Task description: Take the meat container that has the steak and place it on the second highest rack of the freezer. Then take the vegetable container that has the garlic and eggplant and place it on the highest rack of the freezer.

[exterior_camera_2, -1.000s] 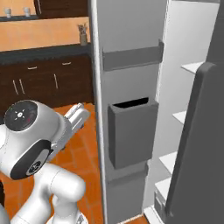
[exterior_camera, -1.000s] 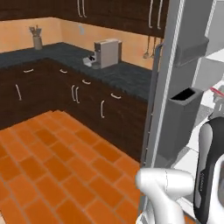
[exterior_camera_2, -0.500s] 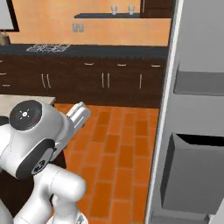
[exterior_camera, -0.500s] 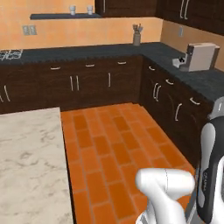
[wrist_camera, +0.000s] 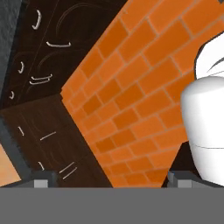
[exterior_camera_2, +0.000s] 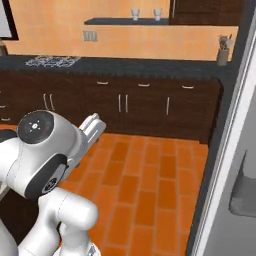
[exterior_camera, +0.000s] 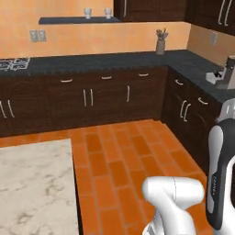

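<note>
- The gripper (wrist_camera: 109,180) is wide open and holds nothing.
- The freezer (exterior_camera_2: 235,150) stands at the right, its door cut off by the edge.
- I can't see the steak, garlic or eggplant, but I think only the vegetable container is still left to move.
- The marble counter (exterior_camera: 32,183) is near, on the left.

Floor (exterior_camera: 124,160): orange brick-pattern tile, matt, faint grout lines. Cabinets (exterior_camera: 105,98): dark wood, slight grain, pale metal-looking handles. Countertop (exterior_camera: 92,62): dark speckled stone, matt. Island top (exterior_camera: 34,188): pale veined marble, smooth. Walls (exterior_camera: 101,39): flat orange paint. Freezer (exterior_camera_2: 235,150) door: smooth grey, plastic-like. Shelf glasses (exterior_camera: 87,13): clear, glassy.
</note>
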### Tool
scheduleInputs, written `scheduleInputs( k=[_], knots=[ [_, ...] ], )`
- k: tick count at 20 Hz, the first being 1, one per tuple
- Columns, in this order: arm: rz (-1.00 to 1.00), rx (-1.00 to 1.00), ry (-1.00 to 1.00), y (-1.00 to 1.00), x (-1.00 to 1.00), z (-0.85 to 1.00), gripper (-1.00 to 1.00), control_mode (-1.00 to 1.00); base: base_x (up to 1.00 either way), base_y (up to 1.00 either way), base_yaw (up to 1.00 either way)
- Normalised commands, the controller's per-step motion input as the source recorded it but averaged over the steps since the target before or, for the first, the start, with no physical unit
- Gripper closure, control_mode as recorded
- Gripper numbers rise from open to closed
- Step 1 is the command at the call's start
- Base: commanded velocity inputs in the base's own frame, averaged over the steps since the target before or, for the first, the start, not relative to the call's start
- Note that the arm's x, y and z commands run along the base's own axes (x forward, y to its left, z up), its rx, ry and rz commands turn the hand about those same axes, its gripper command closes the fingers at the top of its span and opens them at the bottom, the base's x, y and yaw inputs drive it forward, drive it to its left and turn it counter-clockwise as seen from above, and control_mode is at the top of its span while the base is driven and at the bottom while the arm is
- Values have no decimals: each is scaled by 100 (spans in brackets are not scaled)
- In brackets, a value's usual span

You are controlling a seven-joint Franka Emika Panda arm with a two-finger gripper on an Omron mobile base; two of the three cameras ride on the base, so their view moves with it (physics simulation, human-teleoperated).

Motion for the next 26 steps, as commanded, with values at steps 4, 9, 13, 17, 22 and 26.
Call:
scheduleInputs(
  k=[4,9,13,17,22,26],
  knots=[
    [0,0,0,0,0,0,-100,100,100,-37,0],
    [0,0,0,0,0,0,-100,100,100,-27,-21],
    [0,0,0,0,0,0,-100,100,91,-2,-71],
    [0,0,0,0,0,0,-100,100,61,0,-88],
    [0,0,0,0,0,0,-100,100,39,45,-89],
    [0,0,0,0,0,0,-100,100,97,99,-64]
  ],
)
